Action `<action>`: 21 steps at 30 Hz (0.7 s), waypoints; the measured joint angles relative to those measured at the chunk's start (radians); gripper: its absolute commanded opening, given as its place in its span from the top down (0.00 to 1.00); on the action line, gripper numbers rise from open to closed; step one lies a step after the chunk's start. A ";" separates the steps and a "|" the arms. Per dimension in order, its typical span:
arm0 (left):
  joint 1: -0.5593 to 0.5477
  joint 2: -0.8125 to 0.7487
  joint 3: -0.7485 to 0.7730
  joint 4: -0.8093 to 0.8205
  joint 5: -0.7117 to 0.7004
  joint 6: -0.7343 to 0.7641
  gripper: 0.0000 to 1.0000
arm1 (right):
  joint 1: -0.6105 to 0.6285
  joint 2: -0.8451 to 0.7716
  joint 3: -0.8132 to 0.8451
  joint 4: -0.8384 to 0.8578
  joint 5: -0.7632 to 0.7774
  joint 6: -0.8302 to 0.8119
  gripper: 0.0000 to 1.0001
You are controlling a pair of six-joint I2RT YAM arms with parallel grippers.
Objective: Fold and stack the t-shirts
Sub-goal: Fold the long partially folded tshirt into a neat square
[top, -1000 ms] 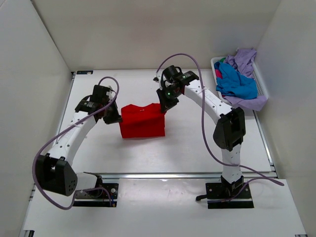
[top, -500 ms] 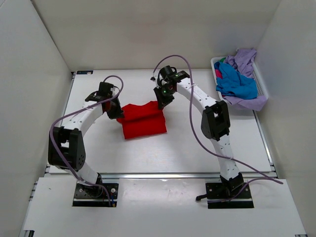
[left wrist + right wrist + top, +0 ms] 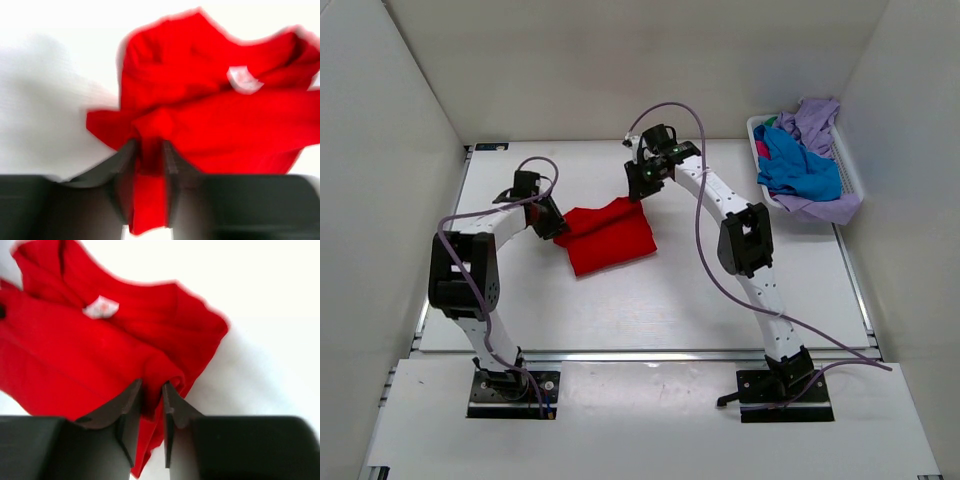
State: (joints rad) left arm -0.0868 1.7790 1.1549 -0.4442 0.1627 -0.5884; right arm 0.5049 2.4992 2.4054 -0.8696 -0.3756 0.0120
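L gripper (image 3: 149, 150) opening around red t-shirt (image 3: 608, 235) left edge, R gripper (image 3: 151, 390) on far right corner; shirt part-folded on table (image 3: 720, 290) betw arms. Best: release both sides together, lift straight up, no dragging fold

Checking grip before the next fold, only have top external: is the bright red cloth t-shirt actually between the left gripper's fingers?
Observer: Yes, the left wrist view shows a strip of the bright red cloth t-shirt filling the gap of the left gripper; clamped or loose, can't tell.
Operator: Right side?
Observer: The right gripper straddles a fold at the shirt's edge.
Operator: Label visible?
Observer: Yes, a small white neck label shows in both wrist views.
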 measured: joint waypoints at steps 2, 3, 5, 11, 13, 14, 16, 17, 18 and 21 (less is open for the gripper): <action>0.022 -0.010 -0.035 0.079 0.009 -0.047 0.53 | -0.008 0.000 0.010 0.050 -0.001 0.020 0.65; 0.033 -0.022 -0.060 0.125 0.010 -0.076 0.50 | -0.011 0.000 0.014 0.080 -0.002 0.029 0.61; 0.051 -0.041 -0.097 0.199 0.009 -0.123 0.44 | -0.016 0.000 0.020 0.146 -0.003 0.047 0.56; 0.101 -0.076 -0.133 0.416 0.013 -0.216 0.31 | -0.027 0.000 0.046 0.229 0.015 0.062 0.55; 0.119 -0.076 -0.110 0.425 0.021 -0.201 0.33 | -0.030 0.000 0.069 0.211 0.023 0.051 0.55; 0.122 -0.076 -0.093 0.413 0.022 -0.184 0.33 | -0.032 0.000 0.080 0.198 0.028 0.043 0.55; 0.127 -0.075 -0.047 0.362 0.019 -0.125 0.33 | -0.037 -0.008 0.089 0.171 0.041 0.025 0.55; 0.121 -0.075 -0.019 0.327 0.014 -0.085 0.31 | -0.040 -0.018 0.084 0.159 0.046 0.012 0.54; 0.112 -0.075 0.002 0.302 0.010 -0.052 0.31 | -0.044 -0.037 0.058 0.154 0.048 0.001 0.54; 0.063 -0.075 0.029 0.248 0.006 0.042 0.30 | -0.056 -0.125 -0.060 0.121 0.064 -0.042 0.55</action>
State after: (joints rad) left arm -0.0242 1.7042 1.1839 -0.1967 0.1688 -0.5465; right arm 0.4492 2.3741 2.3459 -0.7486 -0.3115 -0.0299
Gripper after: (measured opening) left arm 0.698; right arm 0.453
